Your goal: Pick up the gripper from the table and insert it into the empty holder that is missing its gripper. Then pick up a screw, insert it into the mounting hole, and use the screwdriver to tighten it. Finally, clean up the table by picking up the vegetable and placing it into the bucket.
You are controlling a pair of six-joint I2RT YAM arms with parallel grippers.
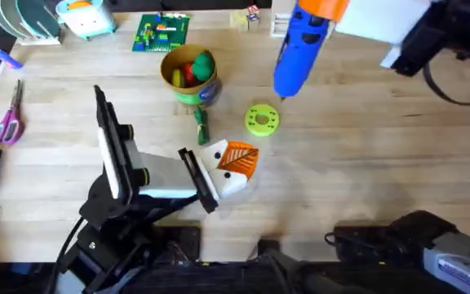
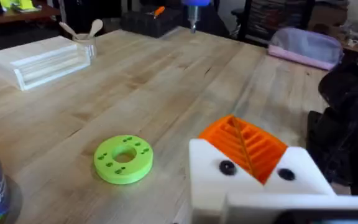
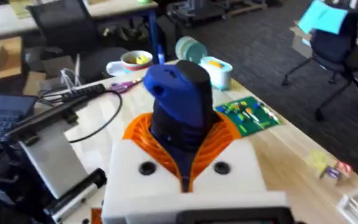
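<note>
My right gripper (image 1: 321,6) hangs high over the table's back, shut on the blue screwdriver (image 1: 303,45), whose bit points down at the wood. In the right wrist view its orange pads clamp the screwdriver (image 3: 179,102). My left gripper (image 1: 241,159) rests low at mid-table, its white holder (image 2: 253,186) carrying the orange ribbed gripper (image 2: 247,146); the jaws look shut on nothing. Two dark screw heads show on the white block. The dark green vegetable (image 1: 201,124) lies on the wood just in front of the yellow bucket (image 1: 190,77). I see no loose screw.
A lime-green disc (image 1: 261,120) with holes lies right of the vegetable. Red and green toy produce fills the bucket. Scissors (image 1: 8,118) lie at the left, a green brick plate (image 1: 161,33) at the back, and a white box (image 2: 39,61) stands farther off.
</note>
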